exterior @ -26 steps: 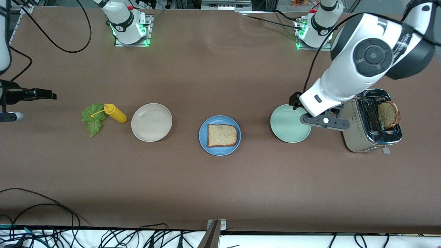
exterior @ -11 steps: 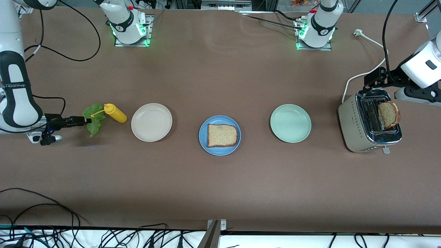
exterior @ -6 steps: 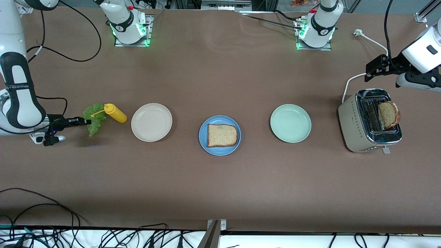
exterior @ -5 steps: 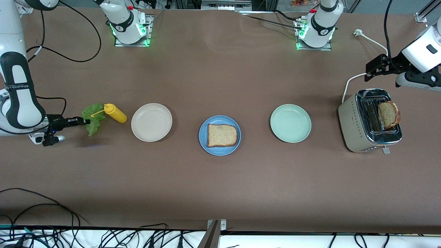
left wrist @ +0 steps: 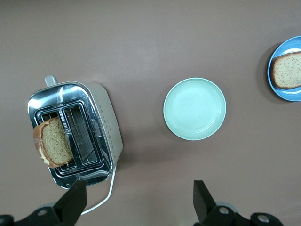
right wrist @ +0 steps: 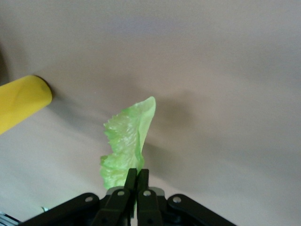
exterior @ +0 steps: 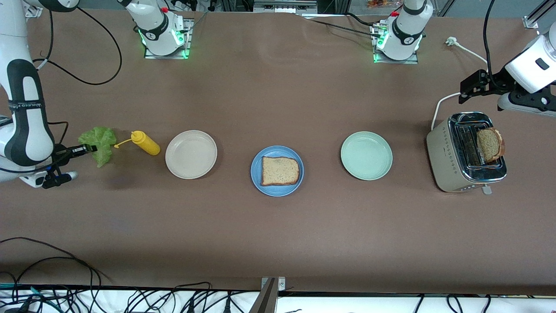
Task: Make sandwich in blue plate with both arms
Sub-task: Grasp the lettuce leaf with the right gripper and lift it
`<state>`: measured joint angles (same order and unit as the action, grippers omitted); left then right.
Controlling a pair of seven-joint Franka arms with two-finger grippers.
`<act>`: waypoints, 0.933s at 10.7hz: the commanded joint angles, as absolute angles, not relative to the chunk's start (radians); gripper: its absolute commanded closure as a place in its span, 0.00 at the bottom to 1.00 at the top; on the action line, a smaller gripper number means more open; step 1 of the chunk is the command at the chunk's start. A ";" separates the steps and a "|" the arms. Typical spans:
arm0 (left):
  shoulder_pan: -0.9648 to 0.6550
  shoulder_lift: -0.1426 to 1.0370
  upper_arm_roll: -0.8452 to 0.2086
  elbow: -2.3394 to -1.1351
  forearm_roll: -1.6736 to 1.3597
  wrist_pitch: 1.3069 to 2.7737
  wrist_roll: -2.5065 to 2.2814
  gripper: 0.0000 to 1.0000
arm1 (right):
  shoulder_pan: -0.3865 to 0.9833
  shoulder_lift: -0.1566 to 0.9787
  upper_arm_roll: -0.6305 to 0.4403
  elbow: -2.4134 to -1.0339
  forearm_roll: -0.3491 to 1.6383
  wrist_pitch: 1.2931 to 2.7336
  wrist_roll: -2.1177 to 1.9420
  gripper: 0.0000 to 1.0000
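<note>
Brown desk carrying everything, robot bases along its farthest edge. White jointed right arm reaching down at its own end of desk; white jointed left arm up over its own end, waiting.

Shiny silver two-slot toaster at left arm's end of desk, brown wholemeal bread slice sticking out of one slot, tilted; second slot bare in left wrist view. White cord running from toaster toward desk's farthest edge.

Three round plates in a row along desk middle: pale green plate nearest toaster, plain mid-blue plate in centre and slightly nearer the front camera, beige-white plate toward right arm's end. Second brown bread slice lying flat on blue plate, nothing on top of it. Green and beige-white plates bare.

Yellow squeeze bottle lying on its side just beside beige-white plate, toward right arm's end.

Left hand over desk beside toaster, fingers spread wide, gripping nothing.

Right hand over desk near yellow bottle, fingers pinched together on one edge of ruffled green lettuce leaf; leaf lifted off desk, shadow below it, apart from bottle. In right wrist view leaf standing up from fingertips.
</note>
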<state>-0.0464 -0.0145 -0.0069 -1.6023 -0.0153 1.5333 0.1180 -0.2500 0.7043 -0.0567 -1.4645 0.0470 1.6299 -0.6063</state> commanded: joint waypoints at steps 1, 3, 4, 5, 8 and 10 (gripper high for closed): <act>-0.045 -0.029 -0.002 -1.620 -0.020 1.554 0.143 0.00 | -0.174 0.687 -0.060 -1.311 -0.079 1.421 -0.505 1.00; -0.044 -0.029 -0.002 -1.623 -0.020 1.557 0.143 0.00 | -0.126 0.686 -0.064 -1.206 -0.094 1.300 -0.467 1.00; -0.043 -0.029 0.000 -1.623 -0.020 1.557 0.152 0.00 | -0.108 0.669 -0.057 -1.166 -0.091 1.260 -0.428 1.00; -0.043 -0.029 0.003 -1.621 -0.021 1.557 0.153 0.00 | -0.077 0.652 -0.058 -1.151 -0.094 1.238 -0.382 1.00; -0.043 -0.029 0.003 -1.623 -0.021 1.557 0.158 0.00 | 0.035 0.589 -0.057 -1.149 -0.087 1.172 -0.177 1.00; -0.040 -0.029 0.005 -1.623 -0.021 1.555 0.169 0.00 | 0.110 0.575 -0.052 -1.149 -0.042 1.155 -0.041 1.00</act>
